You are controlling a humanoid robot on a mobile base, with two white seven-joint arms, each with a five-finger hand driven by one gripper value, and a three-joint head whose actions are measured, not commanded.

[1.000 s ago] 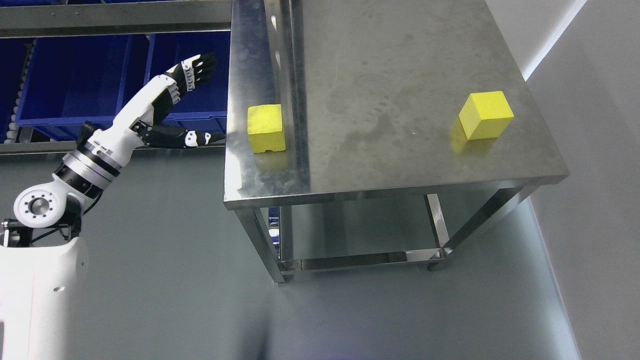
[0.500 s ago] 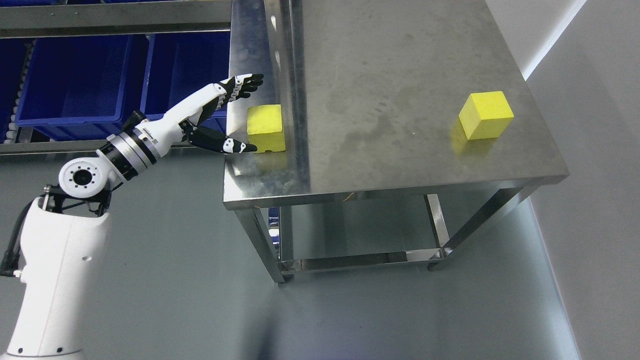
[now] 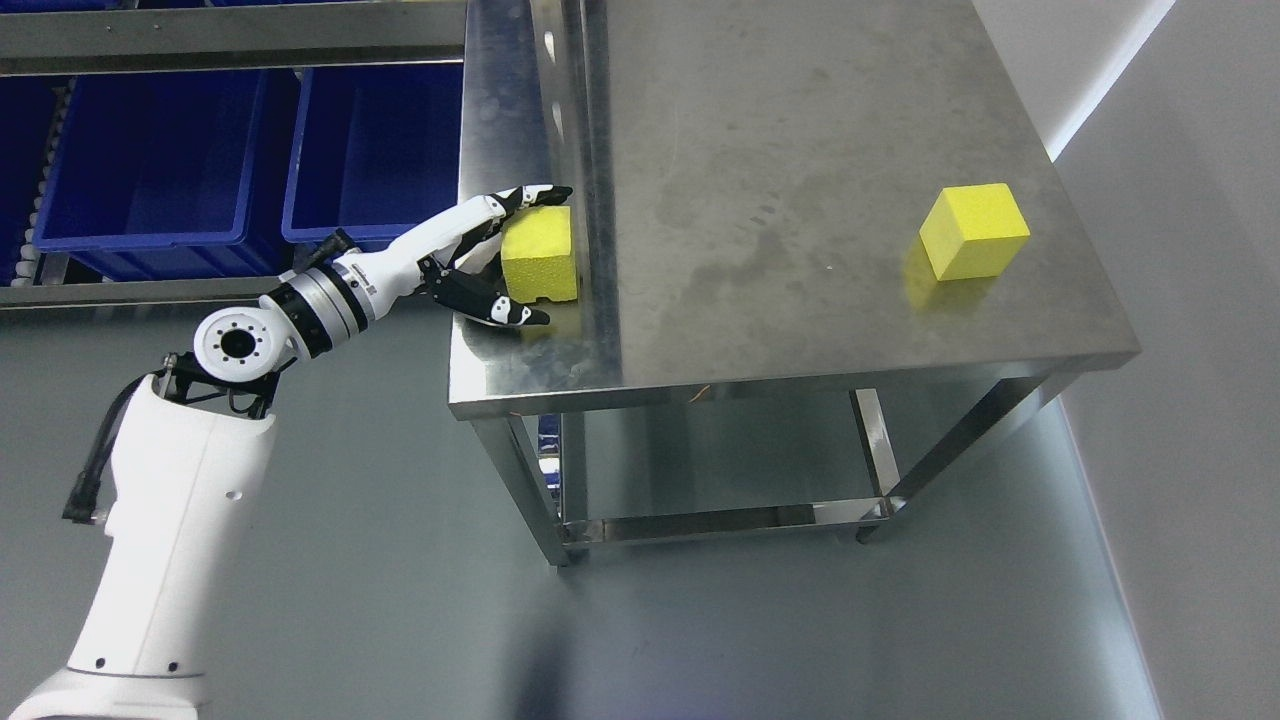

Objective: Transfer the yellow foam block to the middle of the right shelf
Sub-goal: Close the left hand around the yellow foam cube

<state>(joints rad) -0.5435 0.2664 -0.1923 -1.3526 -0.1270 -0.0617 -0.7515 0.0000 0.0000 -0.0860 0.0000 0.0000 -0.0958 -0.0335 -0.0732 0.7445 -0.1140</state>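
Note:
A yellow foam block (image 3: 548,262) sits on the steel table (image 3: 760,130) near its left edge, against a raised seam. My left hand (image 3: 538,255) reaches in from the left and straddles this block. The fingers (image 3: 530,193) lie along its far side and the thumb (image 3: 505,311) along its near side. The hand is open around the block, spread slightly wider than it. A second yellow foam block (image 3: 975,232) sits near the table's right edge. The right arm is out of view.
Two blue bins (image 3: 150,150) (image 3: 375,140) stand on a lower rack to the left of the table, behind a steel rail (image 3: 230,40). A grey wall (image 3: 1200,300) runs close along the table's right side. Grey floor lies in front.
My left arm has swung right from beside the blue bins onto the table, and the open hand now brackets the left block. The block has shifted very slightly to the right.

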